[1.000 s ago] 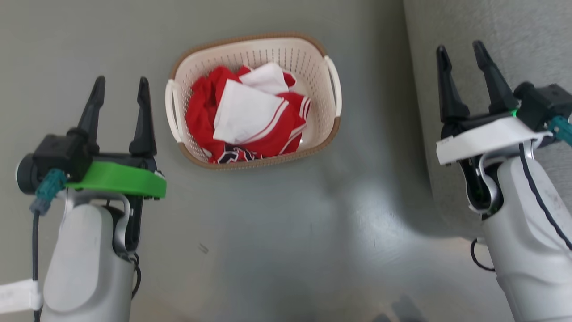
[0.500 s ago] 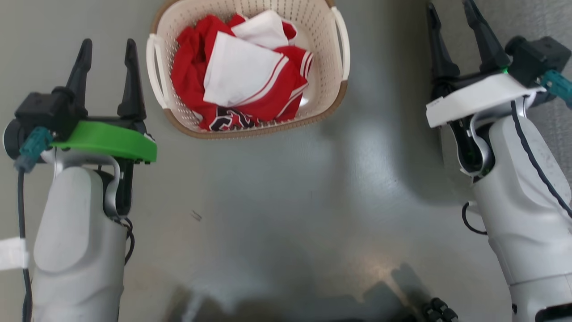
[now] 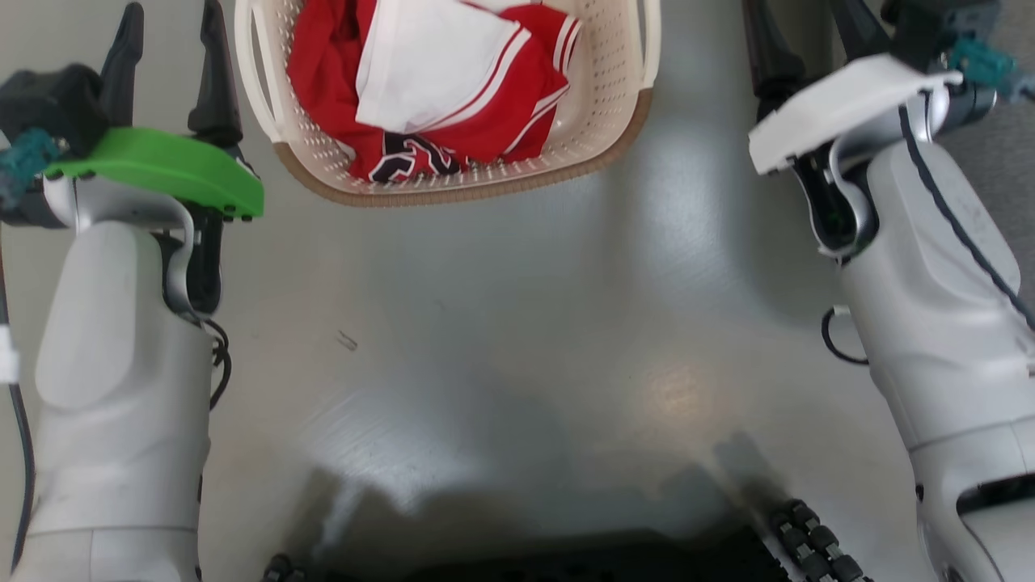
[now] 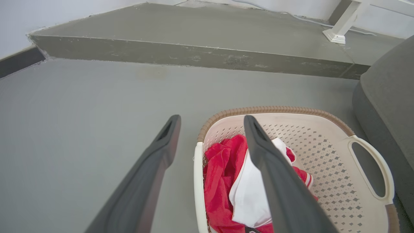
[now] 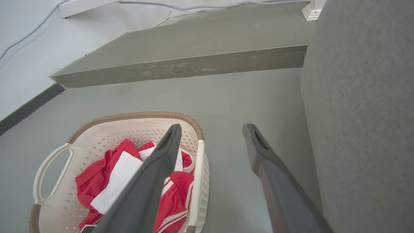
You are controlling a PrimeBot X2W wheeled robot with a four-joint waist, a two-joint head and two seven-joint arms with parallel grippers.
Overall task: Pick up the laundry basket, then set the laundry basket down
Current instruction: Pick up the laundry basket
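The laundry basket (image 3: 485, 187) stands on the grey floor at the top of the head view, cream-white and perforated with a brown rim, its far part cut off. Red and white clothes (image 3: 437, 73) lie in it. My left gripper (image 3: 172, 8) is open just left of the basket's left handle (image 3: 247, 48). In the left wrist view the left gripper (image 4: 212, 118) straddles the basket's (image 4: 275, 110) left side from above, one finger over the clothes. My right gripper (image 3: 804, 16) is open to the right of the right handle (image 3: 651, 48). The right gripper (image 5: 212, 127) is clear of the basket's (image 5: 139, 115) right handle (image 5: 199, 168).
A grey upholstered seat (image 5: 362, 97) rises close on the right of the basket. A raised concrete step (image 4: 194, 56) runs across behind it, with a white post foot (image 4: 336, 32) on top. My dark base (image 3: 566, 558) fills the head view's bottom edge.
The head camera has moved: the whole picture slid upward and the basket looks larger. Both grippers now flank the basket's handles more closely. Both stay open; the basket rests where it was.
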